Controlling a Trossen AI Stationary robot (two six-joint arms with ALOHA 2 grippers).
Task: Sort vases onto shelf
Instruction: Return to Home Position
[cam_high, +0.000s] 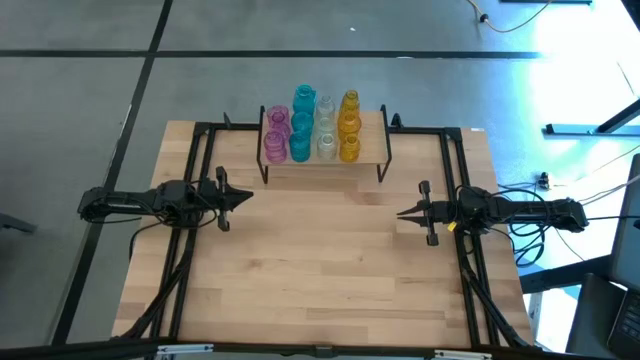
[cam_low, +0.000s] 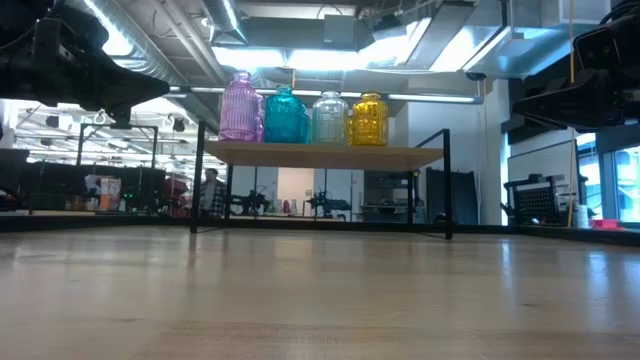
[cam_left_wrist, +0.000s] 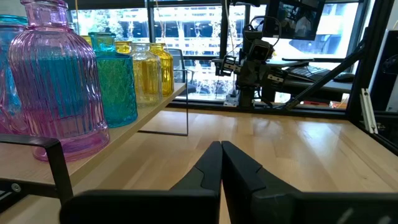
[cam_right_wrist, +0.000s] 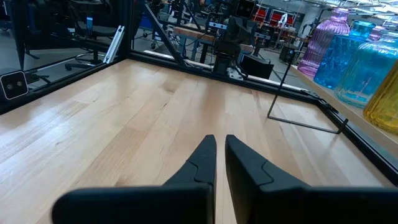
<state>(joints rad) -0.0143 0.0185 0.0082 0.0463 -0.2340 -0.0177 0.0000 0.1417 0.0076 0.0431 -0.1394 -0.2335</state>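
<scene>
**All vases up on the shelf, both tools empty**

The tabletop (cam_high: 320, 260) lies bare, and at its far edge the shelf (cam_high: 372, 158) carries every one of the vases (cam_high: 311, 128), ranked pink, teal, clear, amber. They look like ribbed glass: rigid, slick, breakable, so I'd grip the narrow neck. The left tool (cam_high: 243, 196) and right tool (cam_high: 405, 212) hover pinched shut, holding nothing. No readable writing anywhere.

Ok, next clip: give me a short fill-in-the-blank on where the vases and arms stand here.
1. All the vases stand on the ____.
2. From the left arm's side, the colour columns run pink, teal, ____, yellow.
3. Both the left tool and right tool are ____ and hold nothing.

Missing words: shelf; clear; shut
</scene>
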